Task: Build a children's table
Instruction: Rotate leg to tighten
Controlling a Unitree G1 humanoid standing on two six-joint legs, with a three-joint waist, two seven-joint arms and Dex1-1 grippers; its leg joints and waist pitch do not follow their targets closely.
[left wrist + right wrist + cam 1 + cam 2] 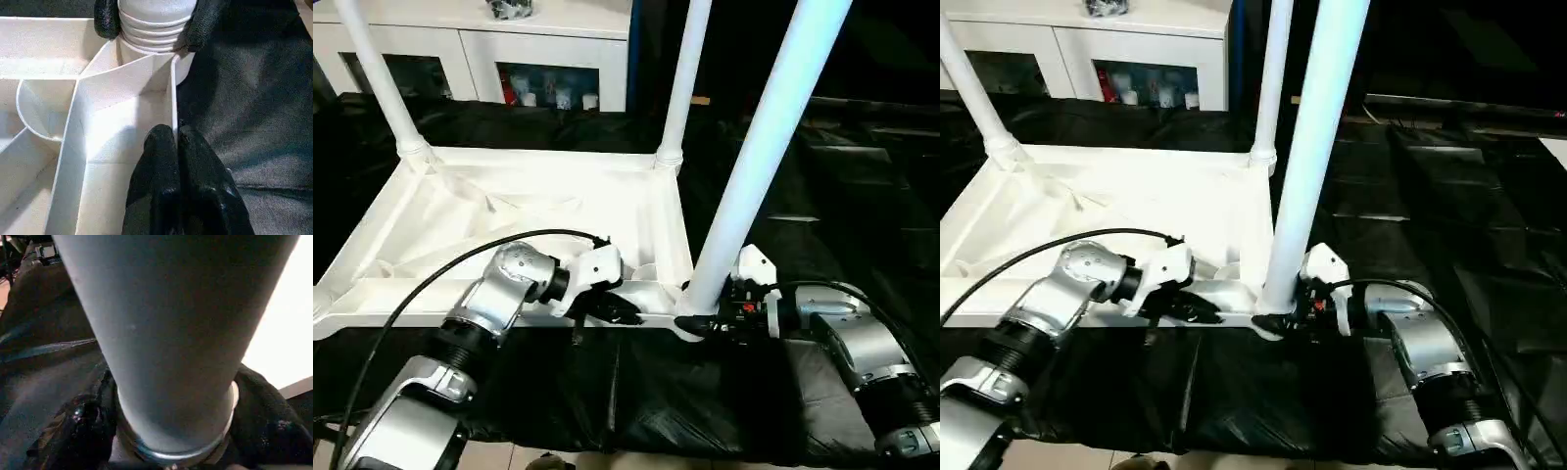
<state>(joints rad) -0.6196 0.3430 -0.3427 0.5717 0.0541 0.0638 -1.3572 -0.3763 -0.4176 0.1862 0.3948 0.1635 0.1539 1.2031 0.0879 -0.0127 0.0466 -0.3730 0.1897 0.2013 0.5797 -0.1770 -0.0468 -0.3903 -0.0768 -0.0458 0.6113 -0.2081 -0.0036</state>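
Note:
The white tabletop (460,176) lies upside down on black cloth, its ribbed underside facing up. Three white legs stand in corner sockets: far left (380,73), far right (686,78) and near right (764,147). My left gripper (610,310) is shut on the thin wall of the tabletop's near rim (173,107), just left of the near right corner. My right gripper (697,321) reaches in from the right. Its black fingers (106,19) press both sides of the near right leg's ribbed base (154,24), right above the socket.
A white cabinet (509,44) with glass doors stands behind the work surface. Black cloth (822,196) covers the surface to the right of the tabletop and along the near edge. A black cable (460,264) loops over my left forearm.

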